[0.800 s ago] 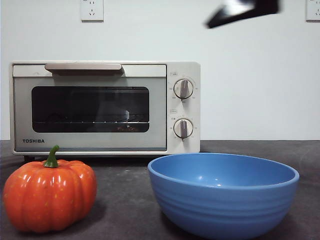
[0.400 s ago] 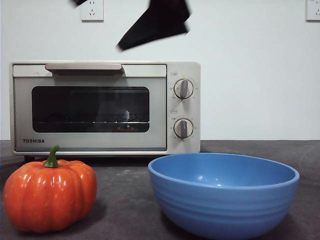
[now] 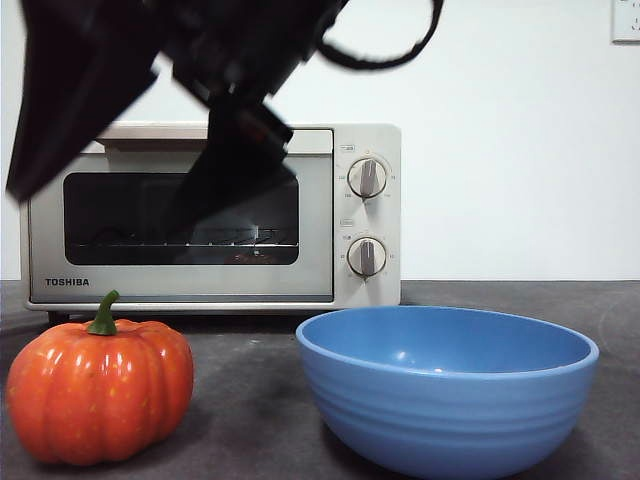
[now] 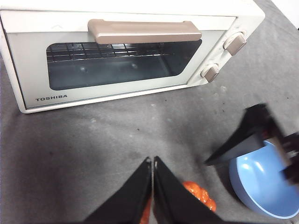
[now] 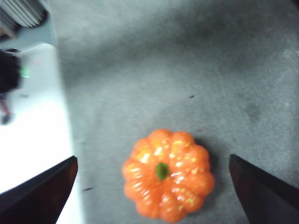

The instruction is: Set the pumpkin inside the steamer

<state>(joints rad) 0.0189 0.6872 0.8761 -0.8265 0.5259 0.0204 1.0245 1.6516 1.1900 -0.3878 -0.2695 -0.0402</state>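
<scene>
The orange pumpkin (image 3: 100, 395) with a green stem sits on the dark table at the front left. Behind it stands the cream steamer (image 3: 365, 290), its door closed. My right gripper (image 3: 100, 210) hangs open above the pumpkin, big and dark against the steamer's door. In the right wrist view the pumpkin (image 5: 167, 175) lies between the spread jaws of the right gripper (image 5: 153, 157), well below them. My left gripper (image 4: 152, 161) is shut and empty, high over the table facing the steamer (image 4: 28, 60). Its jaws partly cover the pumpkin (image 4: 201, 196).
A wide blue bowl (image 3: 445, 390) stands at the front right, beside the pumpkin; the left wrist view shows the bowl (image 4: 261, 186) under one jaw of the right gripper. The steamer's bar handle (image 4: 145, 31) and two knobs (image 3: 366, 178) face the front. The table's edge (image 5: 65, 140) runs near the pumpkin.
The right arm has swung from the upper right across to the left and come down. It now fills the upper left of the front view over the pumpkin. Pumpkin, bowl and steamer have not moved.
</scene>
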